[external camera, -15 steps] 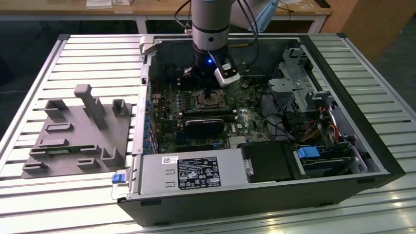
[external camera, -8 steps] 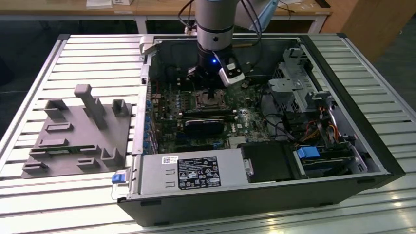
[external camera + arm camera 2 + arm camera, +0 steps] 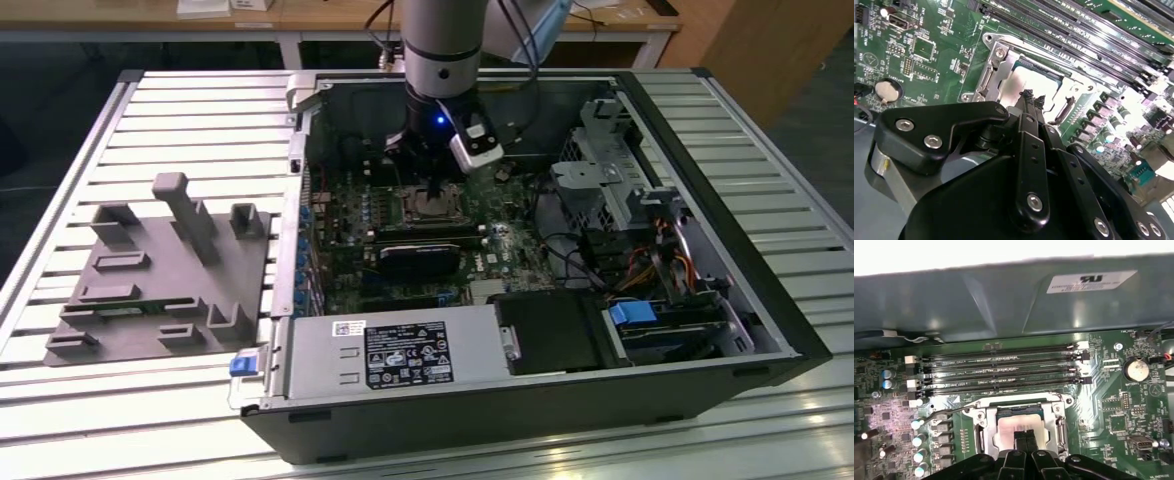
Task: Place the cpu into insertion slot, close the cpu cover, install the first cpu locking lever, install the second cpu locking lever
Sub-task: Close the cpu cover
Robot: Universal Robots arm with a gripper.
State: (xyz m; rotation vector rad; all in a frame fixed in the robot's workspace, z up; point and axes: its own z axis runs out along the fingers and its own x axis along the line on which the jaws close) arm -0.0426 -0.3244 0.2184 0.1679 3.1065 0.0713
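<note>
Tool point(image 3: 1026, 436), black fingers pressed together on nothing, sits right over the small square cpu with a silvery-beige metal top point(image 3: 1004, 432), which lies in the silver-rimmed square insertion slot point(image 3: 1019, 403), the thin silvery window-frame cpu cover point(image 3: 986, 432) apparently down around it. On the slatted metal table point(image 3: 200, 110), a grey moulded fixture block point(image 3: 160, 270) stands near the exterior view's left edge, the open black computer case point(image 3: 534, 425) toward its right. An off-centre push could tilt the chip and bend socket pins, or slipping tips could snag the thin wire lever point(image 3: 951, 411) beside the socket.
</note>
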